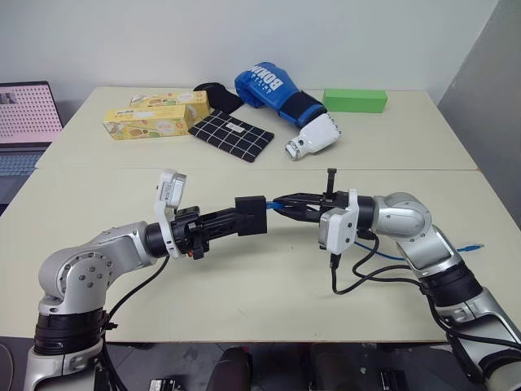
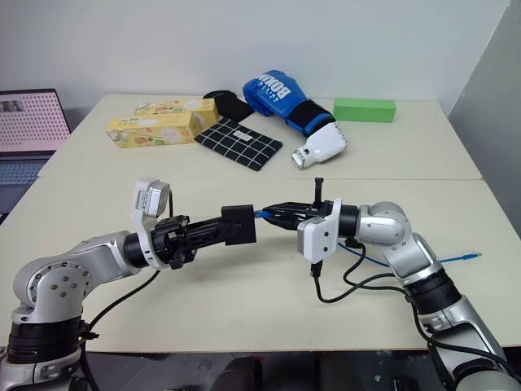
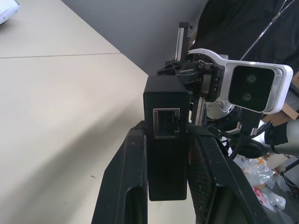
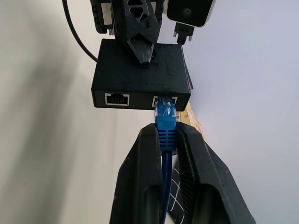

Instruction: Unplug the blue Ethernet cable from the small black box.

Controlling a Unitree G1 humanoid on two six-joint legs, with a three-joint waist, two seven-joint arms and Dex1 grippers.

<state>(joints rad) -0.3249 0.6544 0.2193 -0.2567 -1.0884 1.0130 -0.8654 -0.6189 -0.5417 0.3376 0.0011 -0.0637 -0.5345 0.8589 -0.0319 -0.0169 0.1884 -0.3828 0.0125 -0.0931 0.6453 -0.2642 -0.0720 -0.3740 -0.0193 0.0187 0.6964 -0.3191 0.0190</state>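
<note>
Above the table's middle, my left gripper (image 1: 234, 220) is shut on the small black box (image 1: 252, 216), its fingers (image 3: 131, 177) clamping two opposite sides. The box has two ports on one face. One port (image 4: 117, 99) is empty; the blue Ethernet cable (image 4: 166, 119) is plugged into the other. My right gripper (image 4: 166, 140) comes from the opposite side, level, and is shut on the cable's blue boot just behind the plug. The rest of the cable (image 2: 456, 259) trails under my right arm onto the table at the right.
At the back of the table lie two yellow cartons (image 1: 155, 122), a black checked cloth (image 1: 232, 134), a blue boxing glove (image 1: 273, 91), a white device (image 1: 313, 138) and a green block (image 1: 354, 100). A laptop (image 1: 24, 122) stands far left. Black robot cables (image 1: 358, 281) hang under my right wrist.
</note>
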